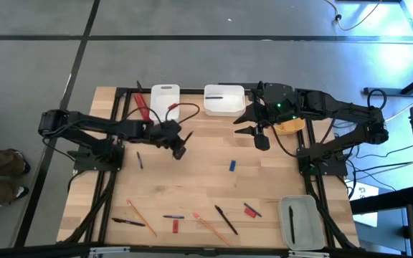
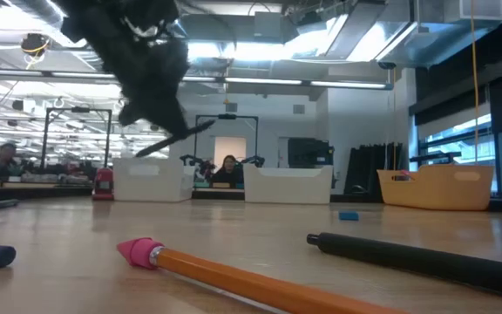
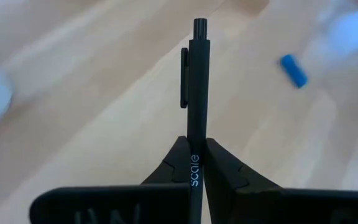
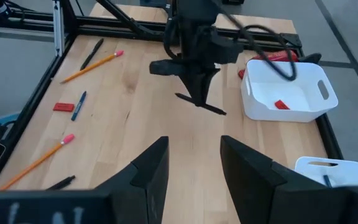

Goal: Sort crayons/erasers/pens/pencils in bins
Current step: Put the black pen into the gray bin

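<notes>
My left gripper (image 1: 180, 147) hangs over the table's middle left, shut on a black pen (image 3: 194, 81). The same pen (image 4: 201, 104) shows slanting under that gripper in the right wrist view. My right gripper (image 1: 241, 124) stands open in the air near the far bins and holds nothing. Of the bins, a narrow white one (image 1: 165, 100) holds a red eraser, a wider white one (image 1: 224, 99) a blue stick, the yellow-orange one (image 1: 290, 127) sits under my right arm, and the grey one (image 1: 300, 222) holds a black pen. Pencils (image 1: 140, 217) and pens (image 1: 226, 218) lie along the near edge. My left gripper pinches the pen's barrel (image 3: 194, 163) between its two fingers (image 3: 222, 168). The clip end (image 3: 185, 78) sticks out past the fingertips. The pen is lifted clear of the table and slants in the air (image 2: 177, 138).
Red erasers (image 1: 175, 226) (image 1: 252, 211) and a blue piece (image 1: 231, 165) lie loose on the wood, with a short dark stick (image 1: 140, 159) left of centre. A red stick (image 1: 142, 107) lies beside the narrow white bin. A person sits in the room beyond the table (image 2: 229, 170).
</notes>
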